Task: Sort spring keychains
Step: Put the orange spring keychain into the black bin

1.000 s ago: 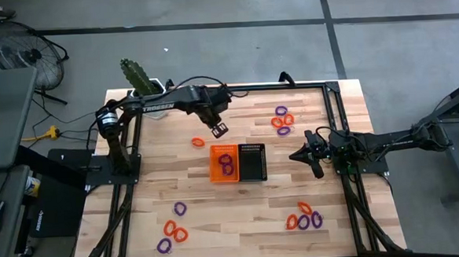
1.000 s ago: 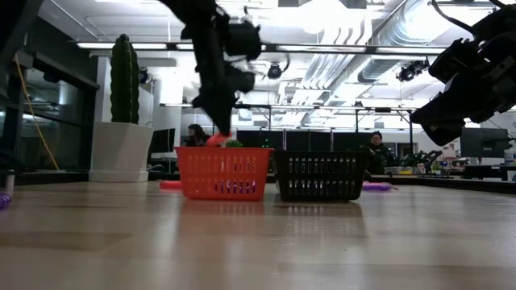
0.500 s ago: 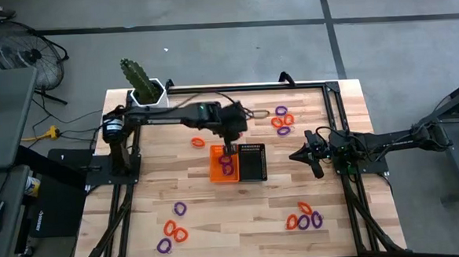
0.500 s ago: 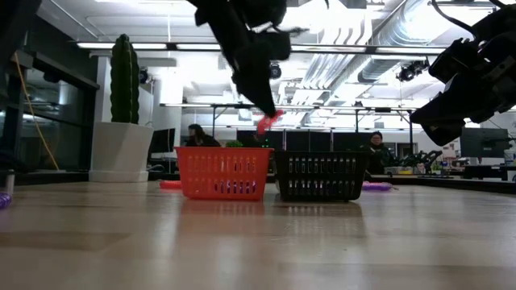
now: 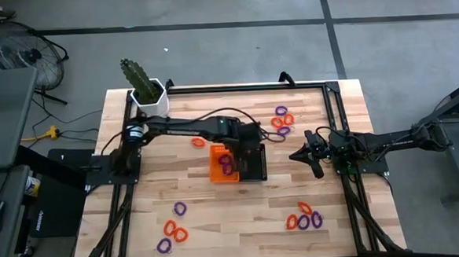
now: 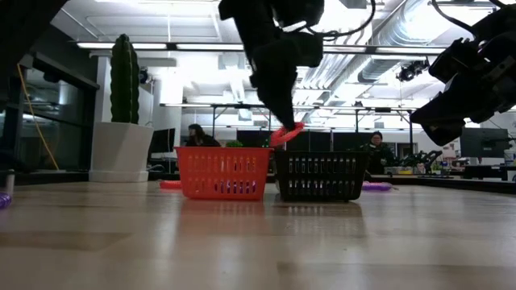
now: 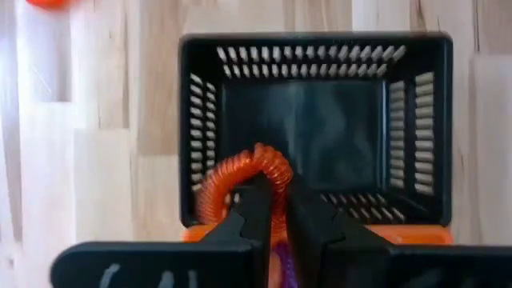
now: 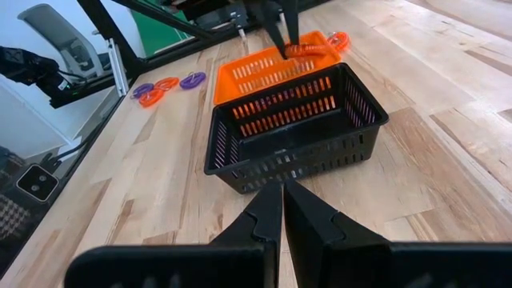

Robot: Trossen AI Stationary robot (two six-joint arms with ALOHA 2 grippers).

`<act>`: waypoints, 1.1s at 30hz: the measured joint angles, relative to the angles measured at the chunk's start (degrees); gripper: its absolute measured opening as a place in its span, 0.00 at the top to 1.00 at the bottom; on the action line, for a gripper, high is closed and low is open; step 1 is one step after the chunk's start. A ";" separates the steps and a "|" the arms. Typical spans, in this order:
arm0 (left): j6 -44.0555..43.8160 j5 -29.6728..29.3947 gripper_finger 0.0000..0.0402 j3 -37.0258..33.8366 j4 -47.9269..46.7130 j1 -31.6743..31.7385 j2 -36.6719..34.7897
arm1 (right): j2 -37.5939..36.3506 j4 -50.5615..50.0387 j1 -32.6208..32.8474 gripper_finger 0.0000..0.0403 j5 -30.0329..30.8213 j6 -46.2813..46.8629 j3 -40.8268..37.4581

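Note:
My left gripper [image 5: 250, 143] is shut on an orange spring keychain [image 7: 238, 174]. It hangs over the black bin [image 5: 255, 168], near the side that adjoins the orange bin [image 5: 216, 173]; the low view shows gripper and keychain [image 6: 288, 133] just above the bin rims. The orange bin holds purple keychains [image 5: 227, 164]. My right gripper [image 5: 295, 155] is shut and empty, off to the right of the black bin [image 8: 292, 132]. Other orange and purple keychains lie in groups on the table. My left gripper pinches the orange keychain's coil at one spot on the loop [image 7: 264, 160] between its two fingertips. The fingers come from above, pointing down. The rest of the loop sticks out to one side, tilted, clear of the bin below.
Keychain groups lie at the far right [image 5: 282, 120], near right [image 5: 305, 217] and near left [image 5: 174, 230]. One orange keychain [image 5: 198, 142] lies just beyond the orange bin. A potted cactus [image 5: 142, 86] stands at the far left corner. People sit in the room beyond.
My left gripper has carried the orange keychain toward the table's right edge, from beyond the orange bin's far left corner, across that bin, to above the black bin. It stayed shut on the keychain, which stayed clear of the table.

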 joint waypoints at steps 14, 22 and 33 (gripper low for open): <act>-0.03 -0.19 0.95 6.96 -2.57 -1.73 6.86 | 0.00 -0.01 0.02 0.97 0.00 0.00 0.00; -0.12 -0.32 0.88 6.87 -2.35 -1.63 7.60 | 0.00 0.01 0.02 0.97 0.02 0.00 0.00; -0.09 -0.11 0.74 6.77 -5.08 -0.71 7.16 | 0.00 0.00 0.00 0.97 0.01 0.00 0.00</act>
